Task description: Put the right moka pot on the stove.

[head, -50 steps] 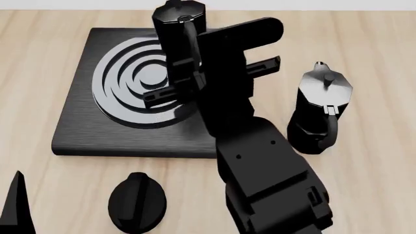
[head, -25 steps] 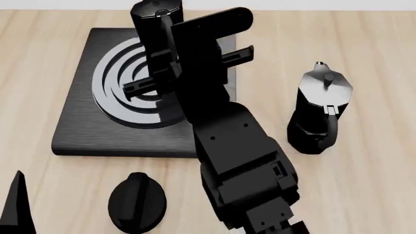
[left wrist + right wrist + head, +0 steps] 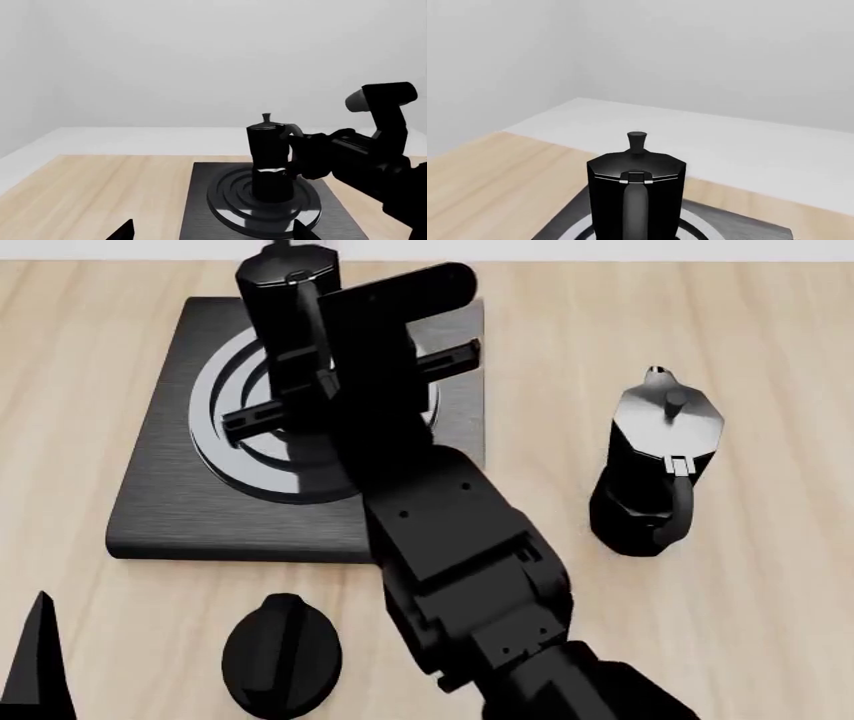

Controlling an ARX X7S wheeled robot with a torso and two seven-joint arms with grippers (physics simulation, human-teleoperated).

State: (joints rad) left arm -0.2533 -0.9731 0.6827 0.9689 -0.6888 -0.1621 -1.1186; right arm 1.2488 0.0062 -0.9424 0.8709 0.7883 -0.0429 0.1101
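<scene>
One wooden table [image 3: 747, 640] carries the stove [image 3: 160, 510]. Over its ringed burner [image 3: 220, 420] the right gripper [image 3: 320, 390] pinches the moka pot [image 3: 283, 290] by the handle. A twin pot [image 3: 661, 465] stands well apart. Near the stove lies a knob [image 3: 280, 652]. The left gripper is open and empty.

A light wooden table [image 3: 774, 640] carries everything. The stove [image 3: 154, 510], a flat dark-grey slab with a silver ring burner, lies on it toward the far left, and a small black oval knob [image 3: 280, 652] sits on the wood just in front of the slab. A black moka pot [image 3: 657, 465] stands upright on the bare wood, apart from the stove on its right.
</scene>
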